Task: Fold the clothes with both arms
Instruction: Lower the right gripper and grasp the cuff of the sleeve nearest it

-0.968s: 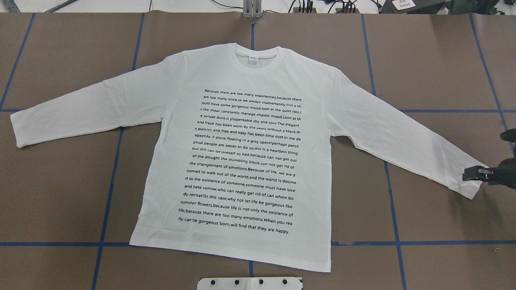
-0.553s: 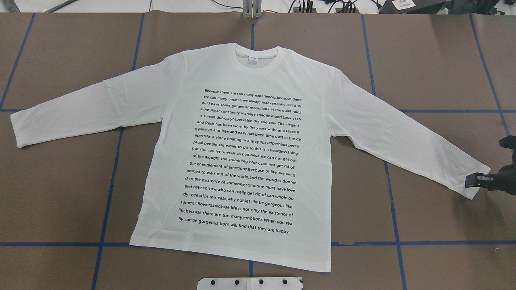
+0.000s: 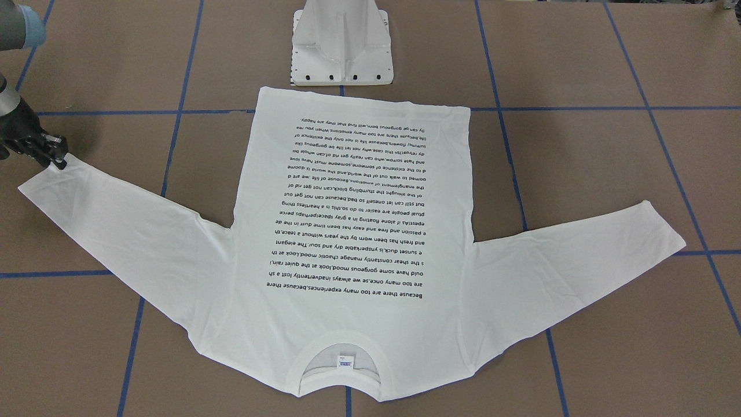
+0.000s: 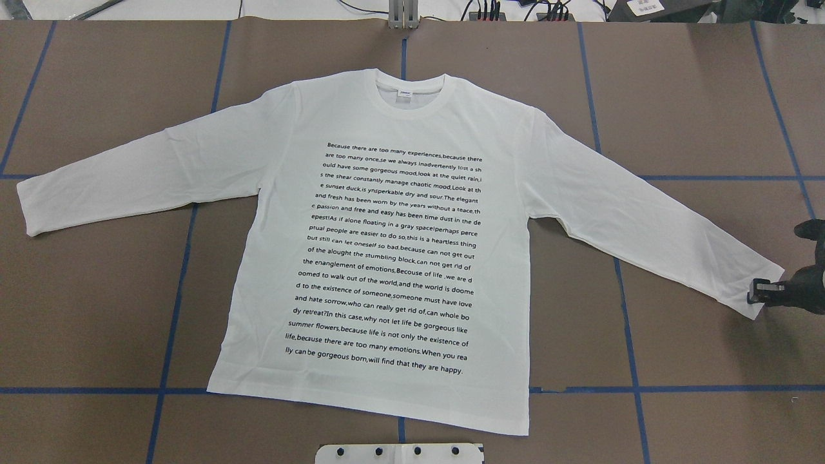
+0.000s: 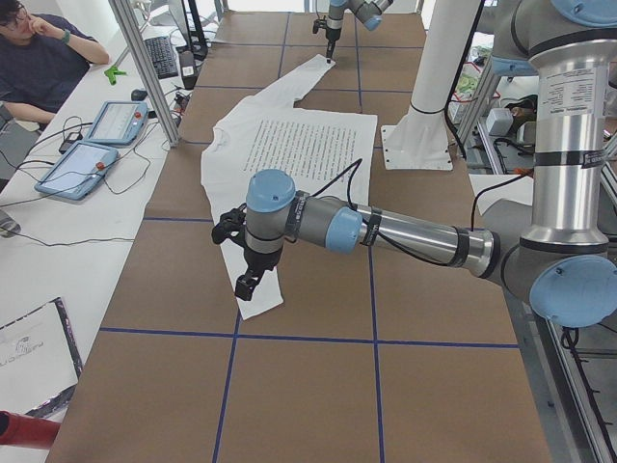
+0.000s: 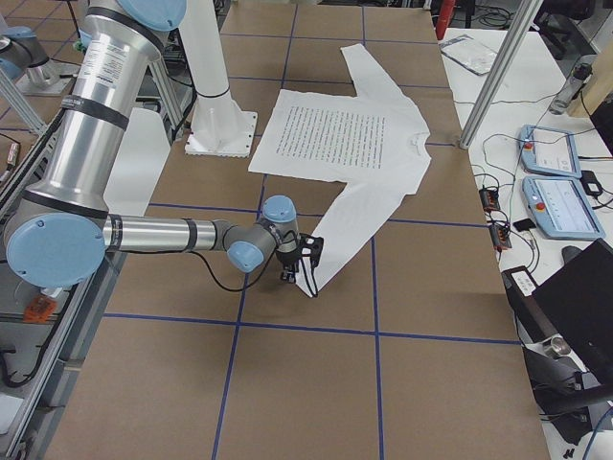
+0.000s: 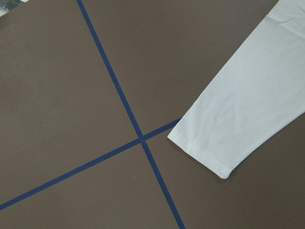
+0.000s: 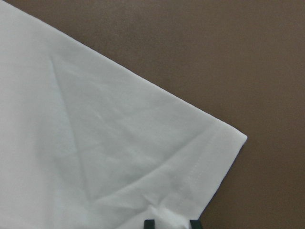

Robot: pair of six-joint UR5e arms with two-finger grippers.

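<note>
The white long-sleeved T-shirt [image 4: 387, 258] lies flat with its printed text up, collar at the far side and both sleeves spread out. My right gripper [image 4: 762, 294] is at the right sleeve's cuff, also in the front view [image 3: 58, 160]. In the right wrist view its fingertips [image 8: 149, 223] are closing on puckered cuff cloth [image 8: 190, 167]. My left gripper [image 5: 249, 280] shows only in the exterior left view, above the left sleeve's cuff [image 7: 209, 152]; I cannot tell whether it is open or shut.
The white pedestal base [image 3: 341, 52] stands at the shirt's hem side. Blue tape lines [image 7: 138, 138] cross the brown table cover. An operator [image 5: 43, 48], tablets [image 5: 96, 135] and an aluminium post [image 5: 145, 68] are along the far table edge.
My right gripper has slid a little towards the robot's side along the right cuff, and its jaws have narrowed onto the cloth. The shirt has stayed flat.
</note>
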